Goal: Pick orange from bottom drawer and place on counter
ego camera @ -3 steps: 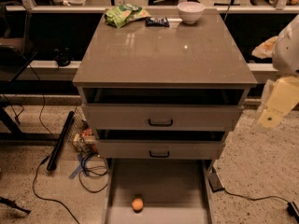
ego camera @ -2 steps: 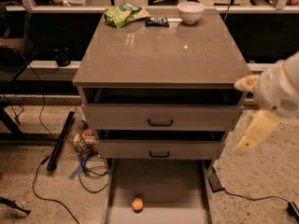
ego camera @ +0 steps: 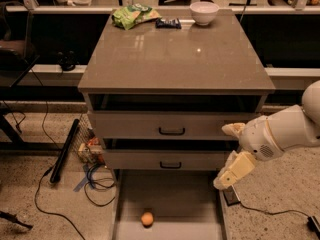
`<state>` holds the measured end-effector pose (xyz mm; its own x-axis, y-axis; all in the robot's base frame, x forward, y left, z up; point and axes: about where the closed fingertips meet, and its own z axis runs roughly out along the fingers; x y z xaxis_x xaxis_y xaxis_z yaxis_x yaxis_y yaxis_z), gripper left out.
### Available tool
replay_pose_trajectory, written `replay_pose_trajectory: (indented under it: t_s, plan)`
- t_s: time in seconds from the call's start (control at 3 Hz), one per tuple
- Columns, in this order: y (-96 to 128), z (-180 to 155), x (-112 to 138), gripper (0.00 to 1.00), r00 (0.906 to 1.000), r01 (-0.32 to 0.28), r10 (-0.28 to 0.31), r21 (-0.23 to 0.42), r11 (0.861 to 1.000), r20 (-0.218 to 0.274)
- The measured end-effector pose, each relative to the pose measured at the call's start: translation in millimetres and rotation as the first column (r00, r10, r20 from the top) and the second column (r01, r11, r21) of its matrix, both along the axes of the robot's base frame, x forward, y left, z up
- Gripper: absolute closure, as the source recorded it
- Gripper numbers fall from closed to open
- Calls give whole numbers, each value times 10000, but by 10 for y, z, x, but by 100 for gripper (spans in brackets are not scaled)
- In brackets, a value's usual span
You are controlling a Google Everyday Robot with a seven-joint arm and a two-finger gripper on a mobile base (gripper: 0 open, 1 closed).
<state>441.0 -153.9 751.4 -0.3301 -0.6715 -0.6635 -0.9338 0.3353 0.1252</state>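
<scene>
The orange point(ego camera: 147, 218) lies on the floor of the pulled-out bottom drawer point(ego camera: 175, 196), near its front edge, left of centre. The counter point(ego camera: 175, 59) is the cabinet's glossy grey-brown top. My gripper point(ego camera: 227, 155) hangs at the cabinet's right front corner, level with the two upper drawers, above and to the right of the orange and well apart from it. Its beige fingers point(ego camera: 234, 170) are spread open and hold nothing.
A white bowl point(ego camera: 203, 12), a green bag point(ego camera: 134, 15) and a dark packet point(ego camera: 167, 22) sit along the counter's back edge. Cables point(ego camera: 95, 181), a black bar point(ego camera: 65, 149) and clutter lie on the floor left of the cabinet. A small dark object point(ego camera: 232, 196) lies right of the drawer.
My arm and gripper have swung left and down from the right edge of view toward the cabinet's right front corner. The orange and drawers have not moved.
</scene>
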Motion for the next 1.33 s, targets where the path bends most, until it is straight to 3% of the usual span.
replay_pose_trajectory:
  t_s: [0.33, 0.67, 1.0, 1.33]
  plan:
    - [16, -105, 7, 0, 9999, 82, -81, 15, 10000, -100]
    - [155, -639, 8, 0, 9992, 40, -23, 423, 9991, -389]
    - [399, -1408, -5, 0, 9983, 107, -52, 951, 9954, -580]
    - [411, -1539, 63, 0, 9981, 351, -299, 998, 9944, -533]
